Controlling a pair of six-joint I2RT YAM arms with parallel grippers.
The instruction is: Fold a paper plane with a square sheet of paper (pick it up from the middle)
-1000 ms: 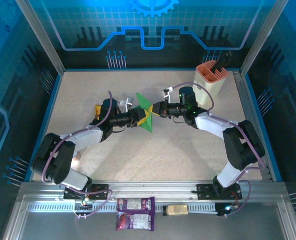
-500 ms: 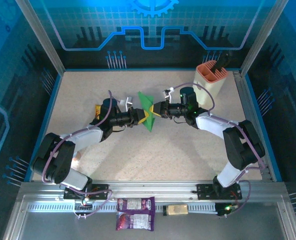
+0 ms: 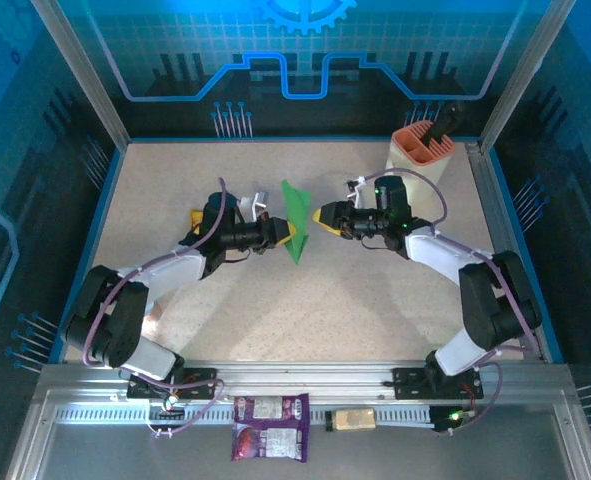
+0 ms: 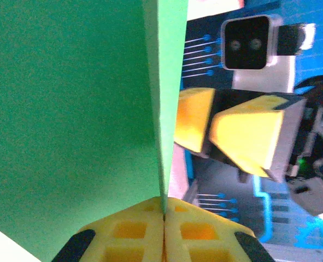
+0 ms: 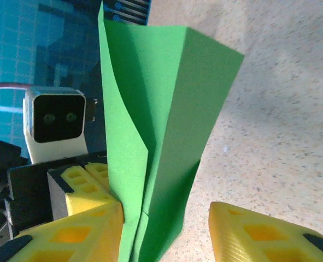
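Observation:
The green paper [image 3: 295,222] is a narrow, creased, pointed shape held upright on edge above the table's middle. My left gripper [image 3: 287,233] is shut on its lower fold; in the left wrist view the yellow jaws [image 4: 164,212] meet with the green paper [image 4: 74,109] pinched between them. My right gripper [image 3: 321,217] stands just right of the paper, open. In the right wrist view its fingers [image 5: 259,232] are spread wide, and the folded green paper [image 5: 166,125] rises between them, close against the left one. My left gripper's fingers [image 5: 87,183] show behind the paper.
A cream and orange holder [image 3: 420,160] with a black tool in it stands at the back right. A yellow packet [image 3: 197,216] lies partly under the left arm. A purple snack packet [image 3: 271,412] and a small tan packet [image 3: 353,418] lie on the front rail.
My right gripper opened, let go of the paper and drew back to the right. My left gripper closed on the paper, which now stands narrower and more edge-on.

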